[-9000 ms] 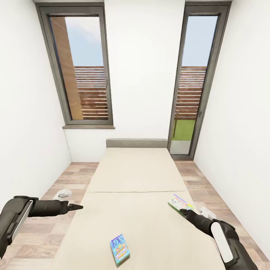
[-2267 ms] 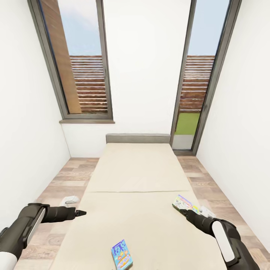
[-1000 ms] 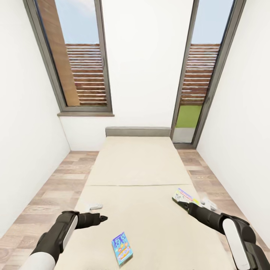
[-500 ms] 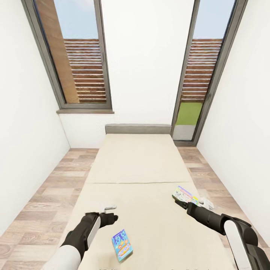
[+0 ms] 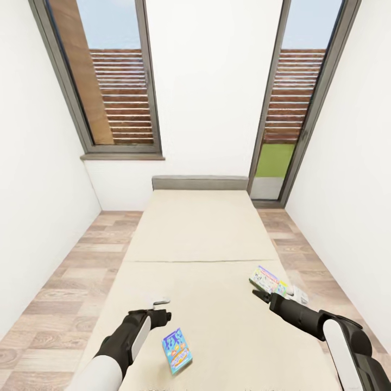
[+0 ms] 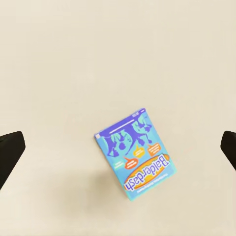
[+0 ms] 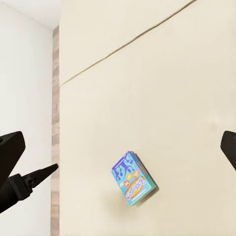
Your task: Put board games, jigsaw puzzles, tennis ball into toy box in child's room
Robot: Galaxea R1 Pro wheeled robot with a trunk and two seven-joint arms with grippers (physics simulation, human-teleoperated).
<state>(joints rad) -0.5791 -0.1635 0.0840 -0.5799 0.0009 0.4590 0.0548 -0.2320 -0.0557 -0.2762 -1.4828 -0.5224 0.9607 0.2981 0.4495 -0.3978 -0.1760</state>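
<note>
Looking down the length of the bed (image 5: 201, 228), the head camera shows its cream mattress running away to a grey headboard under a white wall with two tall grey-framed windows (image 5: 117, 81). Strips of wood plank floor (image 5: 65, 271) flank the bed on both sides, with white walls beyond them.

A blue board game (image 5: 176, 351) lies flat on the mattress near the bed's foot, well clear of both long edges. A second board game (image 5: 268, 279), white with colourful print, lies at the bed's right edge.

The left gripper (image 5: 164, 315) hangs over the mattress just beside the blue box, not touching it. In the left wrist view its dark fingertips (image 6: 9, 155) stand wide apart and hold nothing; the blue box (image 6: 133, 152) sits between them, and the title "Balderdash" can be read there.

The right gripper (image 5: 259, 296) hovers close by the white box; its fingers are likewise spread and hold nothing. Its wrist view takes in the blue box (image 7: 132, 181) and the left gripper's tip (image 7: 42, 174).
</note>
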